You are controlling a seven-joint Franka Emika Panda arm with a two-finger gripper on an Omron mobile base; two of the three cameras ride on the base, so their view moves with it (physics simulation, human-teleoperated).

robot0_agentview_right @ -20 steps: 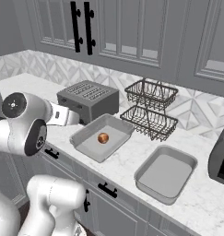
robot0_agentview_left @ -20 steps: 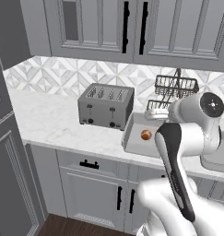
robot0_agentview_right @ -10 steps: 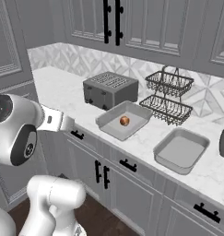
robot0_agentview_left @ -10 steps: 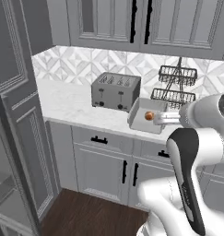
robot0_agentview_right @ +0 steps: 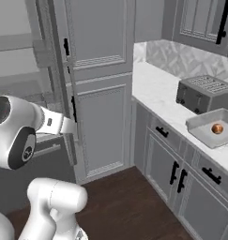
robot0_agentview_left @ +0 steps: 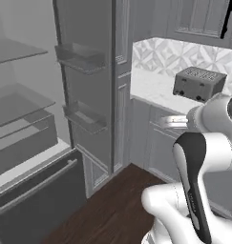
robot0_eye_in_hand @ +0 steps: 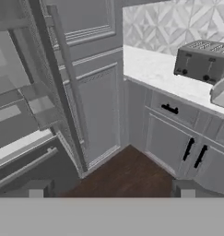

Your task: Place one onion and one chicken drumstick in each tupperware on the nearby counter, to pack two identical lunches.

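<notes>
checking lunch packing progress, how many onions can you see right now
1: a small round orange-brown onion lies inside the shallow light-grey rectangular tupperware tray on the white marble counter, beside the grey slotted toaster. Others may be out of frame.

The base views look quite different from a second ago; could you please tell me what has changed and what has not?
The base has turned left, away from the counter: the open fridge with its grey door shelves now shows, and the white marble-look counter has slid right. Nothing was taken or let go. The slotted grey toaster and the light-grey tupperware tray holding one orange-brown onion stayed put.
</notes>
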